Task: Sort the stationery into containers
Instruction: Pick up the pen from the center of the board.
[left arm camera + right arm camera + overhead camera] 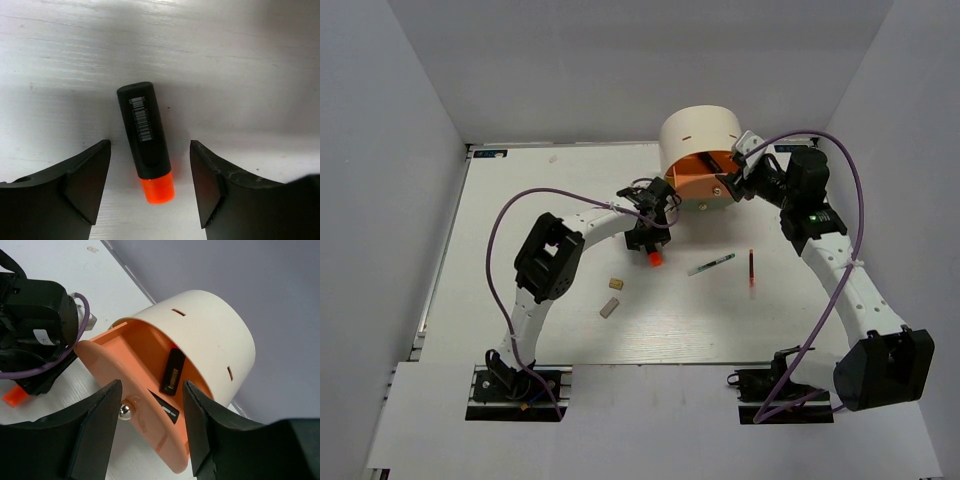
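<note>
A black-bodied highlighter with an orange cap (147, 137) lies flat on the white table, and my left gripper (150, 165) stands open astride it, gaps on both sides. From above, the left gripper (645, 240) hovers over that highlighter (655, 259). The cream half-cylinder unit (700, 132) has its orange drawer (132, 365) pulled out, with a black highlighter (172, 371) inside. My right gripper (150, 410) is open, straddling the drawer front, its left finger close to the silver knob (125, 411). In the top view the right gripper (730, 185) sits at the drawer (705, 182).
A thin green pen (710, 264) and a thin red pen (751, 268) lie right of the highlighter. Two beige erasers (616, 285) (610, 307) rest nearer the left arm. Grey walls enclose the table on three sides.
</note>
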### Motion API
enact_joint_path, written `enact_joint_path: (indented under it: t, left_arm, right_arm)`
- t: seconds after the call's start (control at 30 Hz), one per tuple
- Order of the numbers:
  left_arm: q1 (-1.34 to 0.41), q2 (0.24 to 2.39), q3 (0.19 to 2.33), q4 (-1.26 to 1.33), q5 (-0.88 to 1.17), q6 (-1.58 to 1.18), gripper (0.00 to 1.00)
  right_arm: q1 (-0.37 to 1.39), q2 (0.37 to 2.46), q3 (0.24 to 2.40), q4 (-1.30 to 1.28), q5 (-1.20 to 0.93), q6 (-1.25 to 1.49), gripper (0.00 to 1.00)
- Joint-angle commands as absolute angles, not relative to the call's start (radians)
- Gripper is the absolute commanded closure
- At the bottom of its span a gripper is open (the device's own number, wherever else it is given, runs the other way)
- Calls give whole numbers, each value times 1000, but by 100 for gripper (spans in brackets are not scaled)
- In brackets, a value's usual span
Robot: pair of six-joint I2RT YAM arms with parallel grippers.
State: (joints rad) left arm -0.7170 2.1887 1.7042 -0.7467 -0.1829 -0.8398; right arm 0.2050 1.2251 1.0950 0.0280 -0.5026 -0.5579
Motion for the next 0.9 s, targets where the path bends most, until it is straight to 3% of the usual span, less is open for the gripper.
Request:
enact_joint_path:
  t: [0.0,0.17,0.27,0.3,0.37,0.43,0.53,0.57,0.67,0.7,0.77,0.8,0.87]
  left_arm:
    - [-733,2238,1700,-868,-232,-848,26]
    - [-742,2215,1649,-868,-250,-848,34]
    - [-742,2188,1583,-858,-250,-857,44]
    - [-742,2163,1541,-842,-250,-857,53]
    - [-742,2134,1470,-821,-250,-857,64]
    - [-742,2085,1428,-784,-241,-857,81]
    - [-742,2016,1381,-732,-232,-857,94]
    - [-742,1999,1370,-721,-232,-841,94]
    - [-742,1938,1370,-667,-232,-787,100]
    - [-742,1883,1370,-623,-245,-773,100]
    - [-742,1818,1358,-559,-255,-694,100]
    - [-742,1746,1348,-517,-264,-660,100]
    - [-742,1677,1310,-382,-264,-591,100]
  right_arm:
    - [196,1190,1078,93,-522,-529,42]
    - [192,1172,1060,113,-523,-519,42]
    - [192,1163,1042,127,-514,-506,40]
    - [187,1158,1037,135,-509,-502,38]
    - [187,1146,1009,173,-448,-451,19]
    - [183,1134,987,218,-379,-396,10]
    - [181,1150,1006,195,-290,-316,10]
    - [179,1152,1014,167,-285,-284,10]
    - [167,1137,997,164,-314,-255,27]
    - [160,1109,977,172,-333,-232,44]
    - [155,1100,951,187,-350,-210,64]
    - [155,1083,948,186,-359,-198,79]
    - [147,1083,943,176,-368,-190,91]
